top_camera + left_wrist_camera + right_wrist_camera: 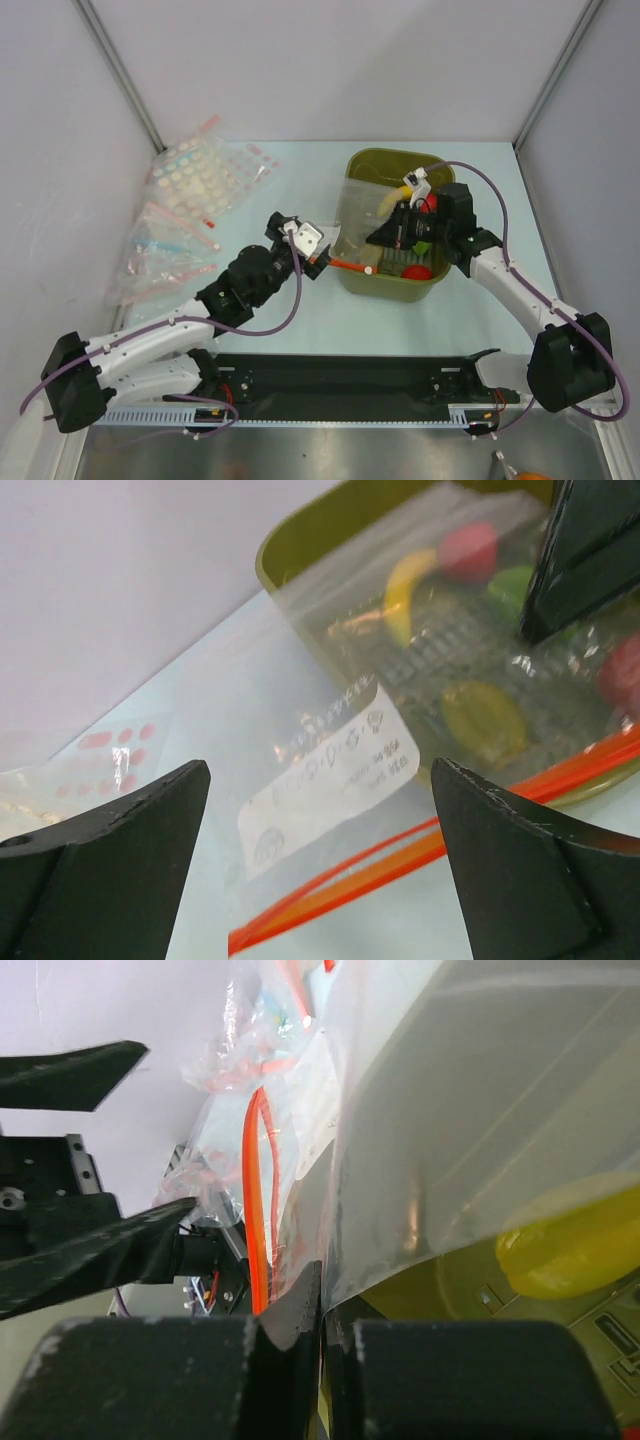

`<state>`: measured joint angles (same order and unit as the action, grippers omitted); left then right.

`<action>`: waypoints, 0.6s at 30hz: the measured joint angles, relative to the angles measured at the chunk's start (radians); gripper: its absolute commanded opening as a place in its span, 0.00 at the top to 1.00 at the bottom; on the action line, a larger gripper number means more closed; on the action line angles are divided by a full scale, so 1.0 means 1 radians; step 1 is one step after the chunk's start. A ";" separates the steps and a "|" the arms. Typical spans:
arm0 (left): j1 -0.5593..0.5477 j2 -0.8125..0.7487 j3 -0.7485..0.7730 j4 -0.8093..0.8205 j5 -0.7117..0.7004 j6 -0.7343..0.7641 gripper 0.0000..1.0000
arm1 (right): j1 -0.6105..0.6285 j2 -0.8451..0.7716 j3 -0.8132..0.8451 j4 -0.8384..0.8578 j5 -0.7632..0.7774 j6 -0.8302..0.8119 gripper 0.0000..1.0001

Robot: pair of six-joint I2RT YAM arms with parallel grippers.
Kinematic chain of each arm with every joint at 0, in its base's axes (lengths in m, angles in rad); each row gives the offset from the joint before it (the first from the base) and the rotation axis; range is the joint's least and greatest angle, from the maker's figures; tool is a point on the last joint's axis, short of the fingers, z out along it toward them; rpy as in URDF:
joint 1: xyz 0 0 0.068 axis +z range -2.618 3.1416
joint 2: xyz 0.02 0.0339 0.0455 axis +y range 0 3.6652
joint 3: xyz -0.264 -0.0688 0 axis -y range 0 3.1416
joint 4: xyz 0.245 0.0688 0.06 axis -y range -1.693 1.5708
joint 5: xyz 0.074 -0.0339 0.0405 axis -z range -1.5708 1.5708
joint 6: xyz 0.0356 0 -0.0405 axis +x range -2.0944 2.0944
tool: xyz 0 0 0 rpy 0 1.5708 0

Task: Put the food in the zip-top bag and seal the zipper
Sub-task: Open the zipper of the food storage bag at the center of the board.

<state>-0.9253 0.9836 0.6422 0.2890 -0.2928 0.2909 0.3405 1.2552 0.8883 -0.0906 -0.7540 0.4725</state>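
Observation:
The clear zip-top bag (352, 222) hangs over the left front of the olive basket (372, 159), its orange-red zipper (345, 265) at the near side. My right gripper (385, 238) is over the basket, shut on the bag's film (400, 1160); the zipper (255, 1200) runs past its jaws. My left gripper (312, 258) is open, with the zipper (400, 858) and the bag's white label (335, 770) between its fingers (520, 870). A yellow banana (405, 585), a red fruit (468, 550) and a green piece (510, 580) show through the film in the basket.
A pile of other clear bags (200, 180) with pale dots and pink or blue strips lies at the back left. Grey walls stand close behind and to both sides. Another red fruit (418, 272) sits at the basket's near edge.

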 measured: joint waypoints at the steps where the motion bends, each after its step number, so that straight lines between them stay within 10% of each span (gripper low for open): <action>1: -0.001 0.011 0.000 -0.004 -0.004 0.011 0.03 | -0.003 0.000 0.004 -0.007 0.001 -0.004 0.94; 18: -0.080 0.072 0.070 -0.179 -0.021 0.112 0.10 | -0.028 0.003 0.025 -0.077 0.072 -0.059 0.94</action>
<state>-1.0054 1.0554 0.7124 0.1101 -0.3138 0.4030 0.3122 1.2587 0.9131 -0.1673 -0.6819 0.4137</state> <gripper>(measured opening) 0.913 0.056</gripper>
